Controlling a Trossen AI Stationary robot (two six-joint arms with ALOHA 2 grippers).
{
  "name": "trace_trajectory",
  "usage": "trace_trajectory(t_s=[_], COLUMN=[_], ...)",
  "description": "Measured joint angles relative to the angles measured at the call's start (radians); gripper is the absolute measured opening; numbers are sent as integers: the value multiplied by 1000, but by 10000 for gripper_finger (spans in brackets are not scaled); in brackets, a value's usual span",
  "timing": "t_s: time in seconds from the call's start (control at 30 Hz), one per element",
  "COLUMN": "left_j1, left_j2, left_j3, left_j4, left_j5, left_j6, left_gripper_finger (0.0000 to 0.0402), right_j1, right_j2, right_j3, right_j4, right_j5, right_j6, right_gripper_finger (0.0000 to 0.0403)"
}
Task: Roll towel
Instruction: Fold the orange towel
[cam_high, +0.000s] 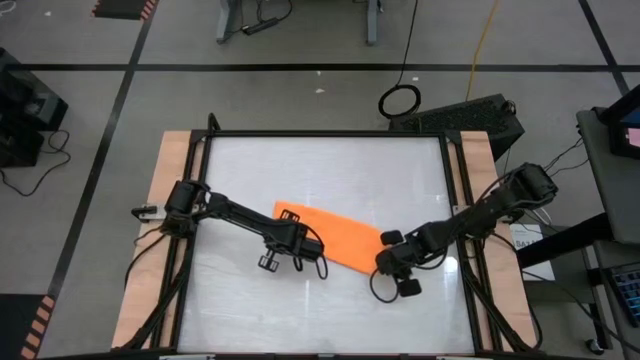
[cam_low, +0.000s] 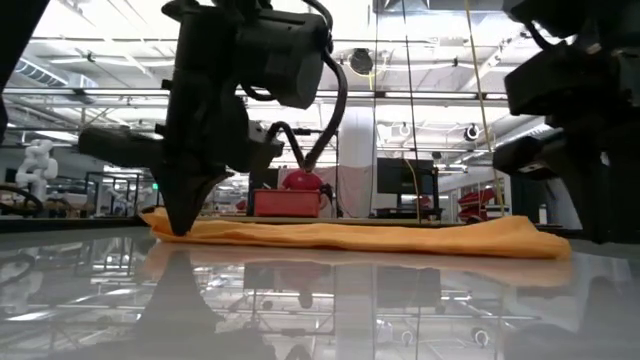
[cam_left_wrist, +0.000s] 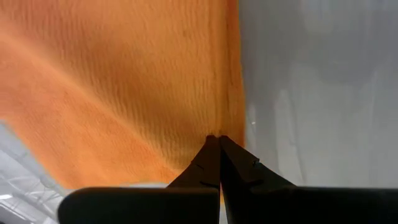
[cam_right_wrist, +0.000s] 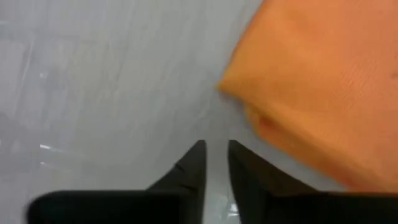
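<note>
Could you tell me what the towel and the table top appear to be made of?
The towel looks like soft woven or knitted cloth, matte bright orange: fine ribbed texture shows up close, and it lies limp in folds. The table top seems a hard, glossy pale sheet, perhaps laminate or coated board, since it mirrors the arms and room.

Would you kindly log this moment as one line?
towel: flat, unrolled | left pincer: shut on towel edge | right pincer: slightly open, beside towel, holding nothing

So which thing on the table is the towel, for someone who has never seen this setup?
Start at the glossy white table framed in black. Near its middle, between the two dark grippers, lies the flat bright-orange soft cloth towel. It is the only coloured, soft thing there.
</note>
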Motion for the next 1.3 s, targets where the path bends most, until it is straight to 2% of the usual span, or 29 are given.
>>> trace_trajectory(t_s=[0.17,0.3,0.47,0.63,0.8,0.93,1.07,1.2,1.3], left_j1=[0,3,9,11,9,9,14,22,35], left_j2=[26,31,33,33,32,29,-18,-83,-99], left_j3=[2,3,2,2,4,40,92,117,119], left_j4=[-1,-1,-3,-1,-18,-140,-210,-155,-24], left_j5=[-1,-7,-29,-38,-56,-55,-74,-81,-81], left_j6=[0,7,-6,-9,-35,-66,-88,-85,-65], left_gripper_finger=[0,7,21,45,92,131,152,157,157], right_j1=[13,18,16,-20,-76,-90,-91,-91,-91], right_j2=[-38,-96,-123,-89,-23,17,26,25,25], right_j3=[0,0,0,-4,-17,-33,-44,-50,-50], right_j4=[-66,-60,62,79,73,57,50,37,29], right_j5=[29,153,217,295,294,257,243,241,237], right_j6=[32,40,-24,-94,-96,-88,-60,-34,-17], right_gripper_finger=[147,175,163,140,121,107,94,83,78])
